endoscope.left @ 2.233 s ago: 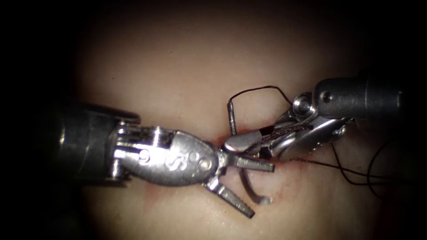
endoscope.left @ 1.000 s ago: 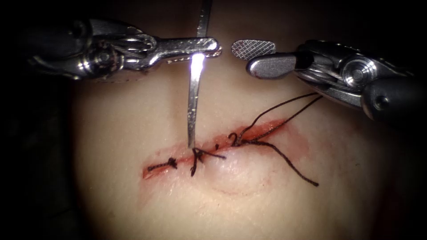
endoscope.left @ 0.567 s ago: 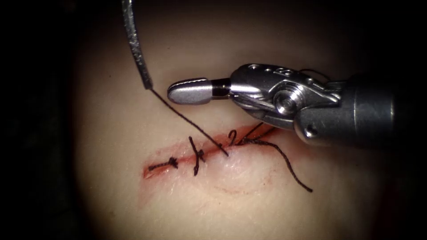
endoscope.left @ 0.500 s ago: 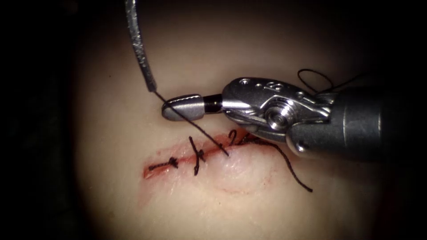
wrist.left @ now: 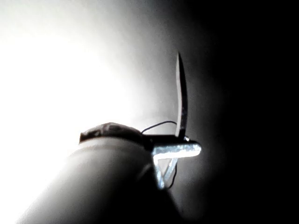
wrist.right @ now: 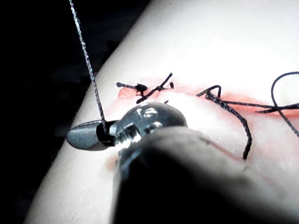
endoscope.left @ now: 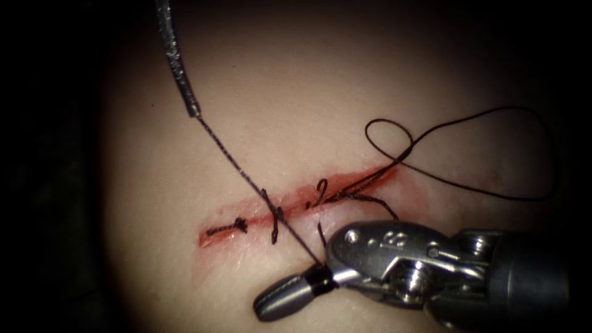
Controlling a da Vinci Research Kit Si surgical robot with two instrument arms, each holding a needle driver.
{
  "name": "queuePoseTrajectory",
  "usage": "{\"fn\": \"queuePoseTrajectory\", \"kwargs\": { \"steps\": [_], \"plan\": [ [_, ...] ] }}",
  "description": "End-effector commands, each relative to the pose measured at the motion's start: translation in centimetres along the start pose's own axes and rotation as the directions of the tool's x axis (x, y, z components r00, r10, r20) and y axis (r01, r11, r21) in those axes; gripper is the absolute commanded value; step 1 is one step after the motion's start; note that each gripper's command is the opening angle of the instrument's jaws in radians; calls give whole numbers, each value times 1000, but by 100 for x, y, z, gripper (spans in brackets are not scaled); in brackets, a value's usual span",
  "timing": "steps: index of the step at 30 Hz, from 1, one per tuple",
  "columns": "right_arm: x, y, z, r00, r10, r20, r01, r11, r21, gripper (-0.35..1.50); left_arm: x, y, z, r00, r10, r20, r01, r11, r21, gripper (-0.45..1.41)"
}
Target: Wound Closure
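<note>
The curved needle [endoscope.left: 179, 68] hangs free of the tissue [endoscope.left: 277, 92], above the cut [endoscope.left: 351, 184] and toward its left end. In the left wrist view my left tool [wrist.left: 195, 149] is shut on the needle [wrist.left: 181, 98], whose point rises past the jaws. Thread [endoscope.left: 246, 179] runs taut from the needle's blunt end down across the cut into my right tool [endoscope.left: 271, 300], which lies on the near side of the cut. The right wrist view has the right tool [wrist.right: 77, 135] shut on the thread [wrist.right: 88, 65].
Three tied stitches [endoscope.left: 274, 216], the left two with short cut ends, sit along the cut, with red fluid [endoscope.left: 296, 200] around them. A slack loop of thread [endoscope.left: 388, 132] lies on the tissue at the cut's right end and sweeps far right.
My right tool has dropped from above the cut to its near side and now grips the thread, which is drawn taut. The needle has shifted slightly up and left.
</note>
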Motion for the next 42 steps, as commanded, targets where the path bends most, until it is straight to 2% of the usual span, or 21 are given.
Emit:
{"fn": "queuePoseTrajectory", "kwargs": {
  "steps": [1,2,4,8,12,15,20,22,28,30,31,32,33,34,35,37,38,39,40,41,42],
  "plan": [
    [-20,-18,-10,999,54,3,-54,999,-7,-35,5,-12,-3,1000,10,14,-10,999,41,-45],
    [-35,-25,-20,996,84,-4,-84,996,-25,-35,9,-18,-10,1000,30,9,-31,996,82,-45],
    [-45,-28,-27,995,104,-10,-104,994,-40,-35,12,-25,-16,999,35,15,-37,992,117,-45],
    [-67,-26,-49,980,201,15,-199,977,-78,-35,17,-38,-27,998,67,11,-68,985,157,-45],
    [-82,-34,-70,963,264,49,-257,960,-113,-35,26,-36,-34,998,70,-2,-69,984,163,-45],
    [-101,-50,-96,935,344,86,-326,929,-174,-35,46,-22,-45,997,72,-26,-66,982,178,-45],
    [-111,-62,-117,900,423,104,-392,891,-227,-35,66,-7,-60,993,108,-52,-96,975,198,-45],
    [-107,-72,-132,873,473,120,-433,864,-258,-35,84,7,-73,988,136,-72,-117,969,218,-45],
    [-96,-82,-147,855,505,121,-455,841,-293,-35,113,30,-94,978,173,-117,-142,962,235,-45],
    [-80,-73,-152,897,439,52,-401,857,-322,-35,119,36,-100,976,179,-121,-147,961,233,-45],
    [-80,-73,-152,897,439,52,-401,857,-322,-35,119,36,-100,976,179,-121,-147,961,233,-45],
    [-71,-67,-154,916,400,19,-372,868,-330,-35,118,35,-99,979,179,-97,-155,963,218,-45],
    [-45,-53,-161,929,361,-79,-368,879,-305,-35,112,32,-95,985,162,-50,-151,971,186,-45],
    [-35,-48,-164,937,329,-118,-349,885,-307,-35,106,29,-90,991,133,-22,-127,978,165,-45],
    [-35,-48,-164,937,329,-118,-349,885,-307,-35,106,29,-90,991,133,-22,-127,978,165,-45],
    [-12,-34,-177,948,200,-248,-274,909,-315,-35,83,17,-76,994,103,48,-108,986,128,-45],
    [-12,-34,-177,948,200,-248,-274,909,-315,-35,83,17,-76,994,103,48,-108,986,128,-45],
    [-2,-21,-182,949,25,-315,-148,917,-372,-35,57,1,-65,983,67,169,-88,989,119,-45],
    [-2,-21,-182,949,25,-315,-148,917,-372,-35,57,1,-65,983,67,169,-88,989,119,-45],
    [-1,-17,-181,946,-11,-323,-124,910,-396,-28,51,-3,-62,980,54,193,-80,988,130,-45],
    [1,-6,-174,935,-32,-352,-135,888,-439,58,31,-18,-53,964,33,265,-69,990,125,-45]
  ]
}}
